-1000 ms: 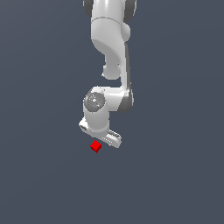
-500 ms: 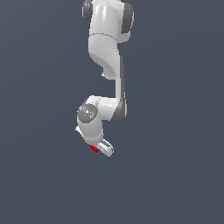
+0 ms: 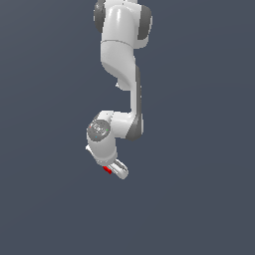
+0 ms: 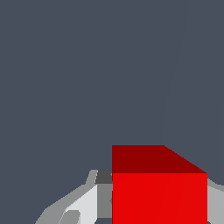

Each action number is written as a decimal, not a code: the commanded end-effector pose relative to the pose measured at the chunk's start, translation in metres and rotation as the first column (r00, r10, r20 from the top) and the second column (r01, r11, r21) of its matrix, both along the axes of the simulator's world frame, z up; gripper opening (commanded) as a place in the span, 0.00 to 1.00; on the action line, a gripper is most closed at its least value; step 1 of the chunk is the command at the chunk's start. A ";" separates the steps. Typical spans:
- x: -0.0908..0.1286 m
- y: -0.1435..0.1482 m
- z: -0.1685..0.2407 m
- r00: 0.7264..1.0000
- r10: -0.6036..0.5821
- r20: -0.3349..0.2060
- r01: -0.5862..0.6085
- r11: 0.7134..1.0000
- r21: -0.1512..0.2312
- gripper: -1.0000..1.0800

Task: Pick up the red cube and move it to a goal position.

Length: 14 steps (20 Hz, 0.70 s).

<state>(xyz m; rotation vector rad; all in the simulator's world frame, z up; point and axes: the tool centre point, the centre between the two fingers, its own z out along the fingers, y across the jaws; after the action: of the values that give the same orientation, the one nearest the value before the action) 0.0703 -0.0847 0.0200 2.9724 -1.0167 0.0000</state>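
Cube (image 4: 159, 197) sits clamped between fingers (image 4: 85, 203) of gripper (image 3: 115, 170); grip looks off-centre, so a fast swing could slip it.

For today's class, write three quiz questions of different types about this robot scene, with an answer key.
1. True or false: the red cube sits between the gripper's fingers.
2. Multiple choice: in the exterior view, how much of the red cube shows? A) all of it, B) only a small patch beside the gripper, C) none.
3. Short answer: in the wrist view, what surrounds the cube and fingers?

Key
1. True: a grey finger shows at each side of it.
2. B.
3. Only plain dark grey background; no other object shows.
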 end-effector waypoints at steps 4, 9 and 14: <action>0.000 0.000 0.000 1.000 -0.001 0.000 0.001 1.000 0.000 0.00; 0.000 0.001 0.007 1.000 -0.001 0.000 0.001 1.000 0.000 0.00; -0.002 0.007 0.029 1.000 0.000 0.000 0.000 1.000 0.000 0.00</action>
<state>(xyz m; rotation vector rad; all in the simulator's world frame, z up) 0.0683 -0.0797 0.0402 2.9716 -1.0175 -0.0030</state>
